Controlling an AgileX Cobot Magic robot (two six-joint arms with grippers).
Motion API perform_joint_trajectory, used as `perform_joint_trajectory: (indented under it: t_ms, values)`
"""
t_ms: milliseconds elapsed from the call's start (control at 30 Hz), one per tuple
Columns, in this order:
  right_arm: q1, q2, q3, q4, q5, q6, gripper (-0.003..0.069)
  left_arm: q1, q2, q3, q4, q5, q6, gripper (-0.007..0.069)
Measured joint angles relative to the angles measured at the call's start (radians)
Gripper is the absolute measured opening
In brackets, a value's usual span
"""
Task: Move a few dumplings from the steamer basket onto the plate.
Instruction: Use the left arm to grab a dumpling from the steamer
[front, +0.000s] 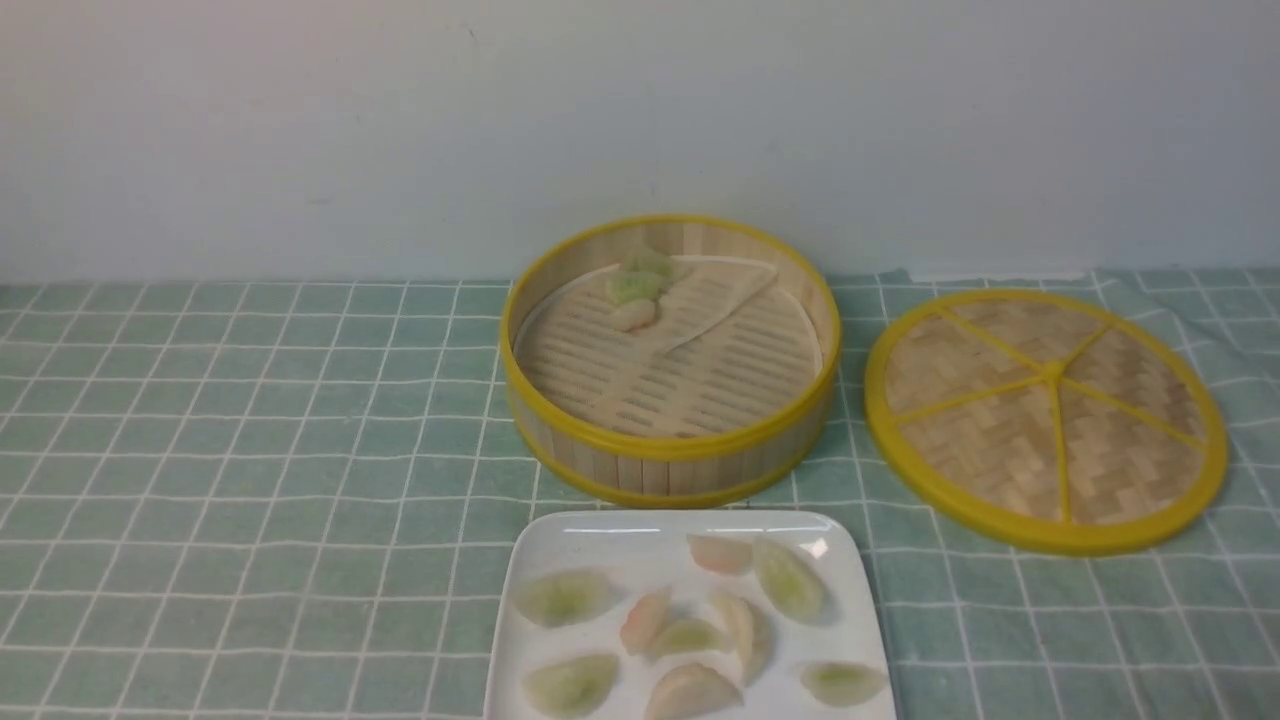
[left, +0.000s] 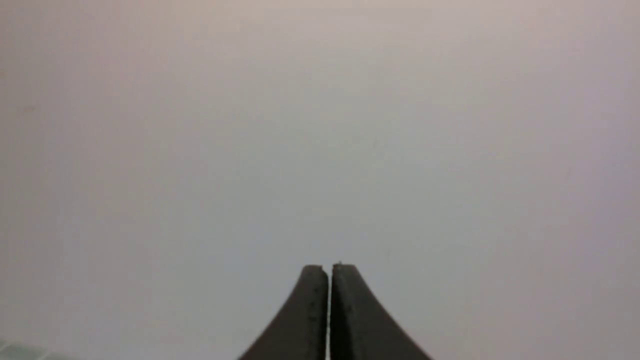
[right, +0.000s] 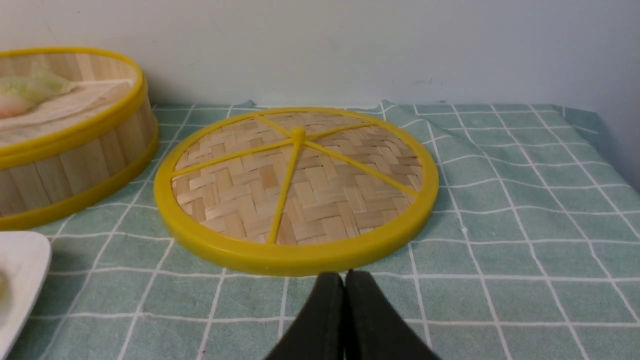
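In the front view, the small translucent pale-green and pink-peach crescent dumplings (front: 634, 289) huddle at the upper left inside the round yellow-rimmed bamboo steamer basket (front: 672, 443), in a row running toward the frame's top. The white square plate (front: 600, 528) lies lower centre. Both the left pincer (left: 330, 300) and the right pincer (right: 344, 305) have fingers together, nothing between. Neither shows in front; the left side probably offers the shorter reach.

Twelve dumplings (front: 568, 598) show, with two grippers (left: 330, 267) (right: 344, 276), one basket (front: 672, 445), one plate (front: 600, 528), one disc (front: 1120, 460).
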Motion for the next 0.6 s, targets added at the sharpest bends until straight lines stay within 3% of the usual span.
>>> perform_joint_trajectory:
  t_ms: [100,167,267,400,467,500,600]
  values:
    - [0.0,0.0,0.0,0.0,0.0,0.0,-0.0014,0.0,0.008,-0.045,0.014,-0.025,-0.042,-0.0006]
    - [0.0,0.0,0.0,0.0,0.0,0.0,-0.0014,0.0,0.055,-0.142,0.051,0.042,-0.066,-0.0006]
    - [0.0,0.0,0.0,0.0,0.0,0.0,-0.0014,0.0,0.268,-0.428,0.176,0.355,-0.096,-0.0006]
    - [0.0,0.0,0.0,0.0,0.0,0.0,-0.0014,-0.021,0.599,-0.728,0.225,0.814,-0.058,-0.0006]
    - [0.0,0.0,0.0,0.0,0.0,0.0,-0.0014,-0.036,0.774,-0.865,0.222,1.002,0.004,-0.0006]
    - [0.0,0.0,0.0,0.0,0.0,0.0,-0.0014,-0.036,0.79,-0.865,0.222,1.002,0.012,-0.0006]
    - [0.0,0.0,0.0,0.0,0.0,0.0,-0.0014,-0.055,1.073,-1.052,0.182,1.22,0.174,-0.0006]
